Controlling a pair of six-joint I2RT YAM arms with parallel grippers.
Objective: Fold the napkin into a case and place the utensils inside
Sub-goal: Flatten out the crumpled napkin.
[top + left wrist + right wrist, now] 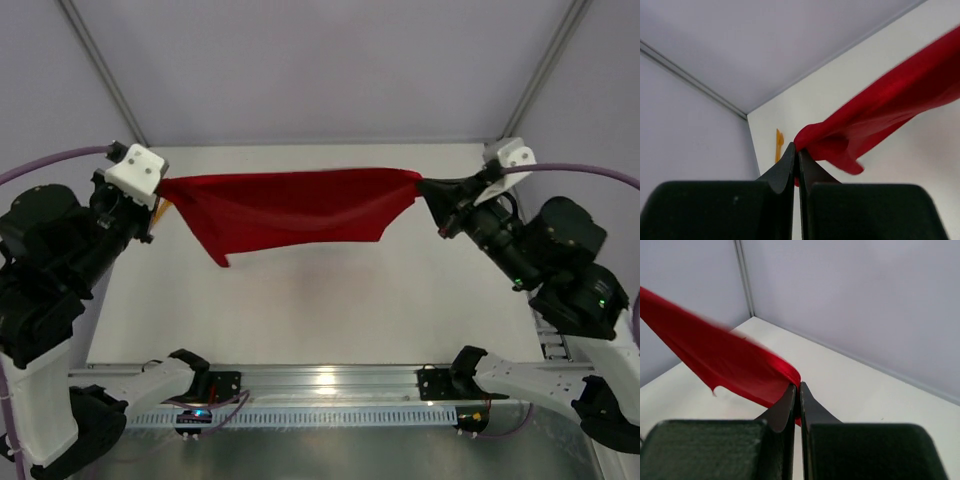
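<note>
The left gripper is clamped on one upper corner of the napkin, at about ten o'clock over the table in the overhead view. The right gripper is pinched on the opposite corner at about two o'clock. Each wrist view shows the jaws pressed together with red cloth nipped at the very tips.

The white table lies below. The napkin is not resting on it. It hangs stretched between the two arms, its top edge nearly taut and the rest sagging toward six o'clock, with one loose corner drooping at seven o'clock.

It looks light, thin and quite limp, so it should drape rather than hold a crease. With so little cloth in each pinch, a harder pull might slip it free. The corners and hems seem the best places to hold it.

A slim orange utensil lies on the table well below the left gripper, at eleven o'clock of its tips in the left wrist view. Whether it is the fork or the spoon cannot be told. It is probably light and stiff and best taken across the handle.
</note>
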